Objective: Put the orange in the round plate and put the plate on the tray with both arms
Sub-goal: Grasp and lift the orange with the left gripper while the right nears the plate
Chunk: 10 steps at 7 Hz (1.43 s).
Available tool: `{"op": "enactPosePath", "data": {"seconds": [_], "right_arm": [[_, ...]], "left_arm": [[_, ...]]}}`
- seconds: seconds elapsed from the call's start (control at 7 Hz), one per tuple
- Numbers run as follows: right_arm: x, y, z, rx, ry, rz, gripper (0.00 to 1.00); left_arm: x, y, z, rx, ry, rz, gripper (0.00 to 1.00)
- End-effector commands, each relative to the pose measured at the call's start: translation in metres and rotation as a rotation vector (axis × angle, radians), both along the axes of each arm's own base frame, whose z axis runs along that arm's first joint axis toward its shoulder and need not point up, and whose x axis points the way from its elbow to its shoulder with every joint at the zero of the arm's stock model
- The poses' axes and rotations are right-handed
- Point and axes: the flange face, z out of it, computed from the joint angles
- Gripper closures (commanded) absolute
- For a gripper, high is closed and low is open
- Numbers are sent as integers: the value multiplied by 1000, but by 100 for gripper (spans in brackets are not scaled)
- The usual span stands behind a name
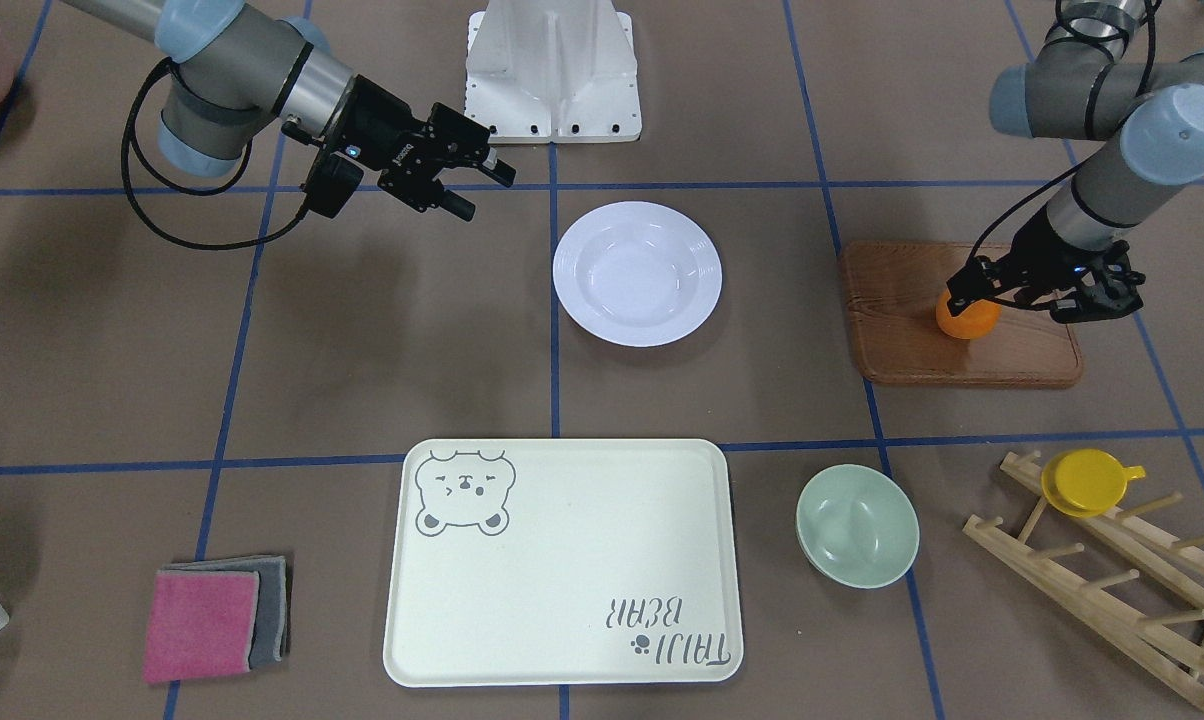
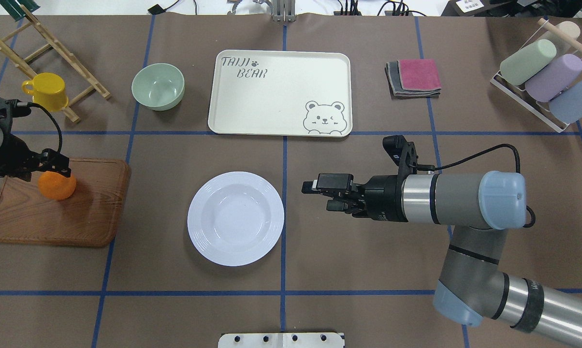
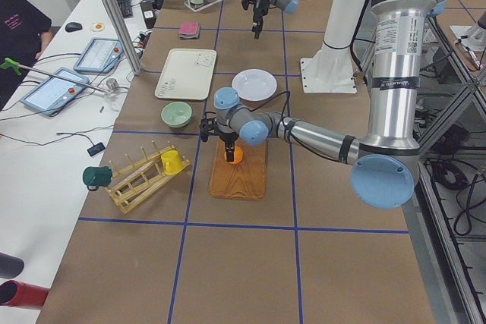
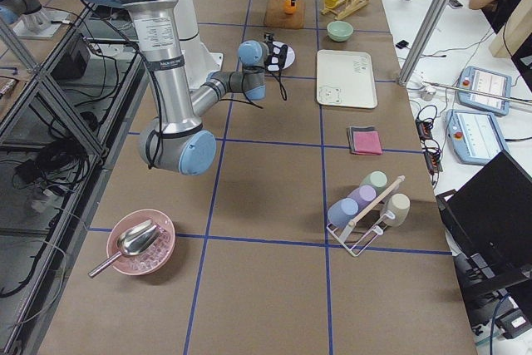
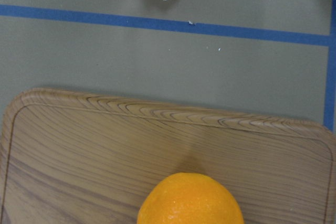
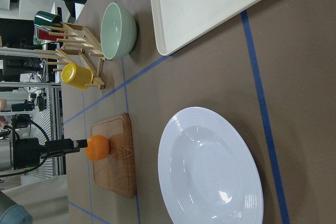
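Note:
The orange (image 2: 56, 186) rests on a brown wooden board (image 2: 78, 217) at the table's left. My left gripper (image 2: 64, 170) is pointed straight down over it, fingertips at the fruit's top and far side; the jaws are open. In the left wrist view the orange (image 5: 190, 200) fills the bottom centre. The empty white round plate (image 2: 235, 218) lies mid-table. Just to its right my right gripper (image 2: 322, 195) hovers open, holding nothing. The cream tray (image 2: 271, 96) lies empty beyond the plate.
A mint-green bowl (image 2: 158, 87) sits left of the tray. A yellow cup (image 2: 44, 92) hangs on a wooden rack (image 2: 44, 43) at the far left. Folded cloths (image 2: 414, 77) and a wire rack of pastel cups (image 2: 542, 77) are at the far right.

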Motion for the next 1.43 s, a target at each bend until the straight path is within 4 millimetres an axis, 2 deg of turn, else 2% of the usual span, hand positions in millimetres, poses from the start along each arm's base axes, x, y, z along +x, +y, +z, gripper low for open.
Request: {"op": "enactPosePath", "data": {"seconds": [0.0, 0.29, 0.43, 0.57, 0.86, 1.0, 1.14, 1.29], "right_arm": [[-2, 3, 0, 3, 0, -3, 1], [-4, 4, 2, 4, 5, -6, 1], [-5, 4, 1, 6, 4, -5, 1], [-5, 4, 1, 7, 4, -1, 1], [-4, 1, 1, 8, -14, 43, 1], [-10, -9, 8, 10, -48, 112, 1], [-33, -26, 14, 2, -49, 166, 1], [-50, -33, 15, -4, -37, 169, 1]], "left_arm": [[15, 0, 16, -3, -1, -3, 1], [17, 1, 17, -5, -3, 0, 6], [20, -1, 11, -12, 6, -11, 18], [24, -4, 3, -22, 14, -27, 26], [27, -9, -17, -3, 39, -26, 26], [39, -23, -52, -23, 58, -58, 26], [61, -44, -106, -54, 77, -91, 26], [95, -39, -145, -93, 105, -104, 26]]}}
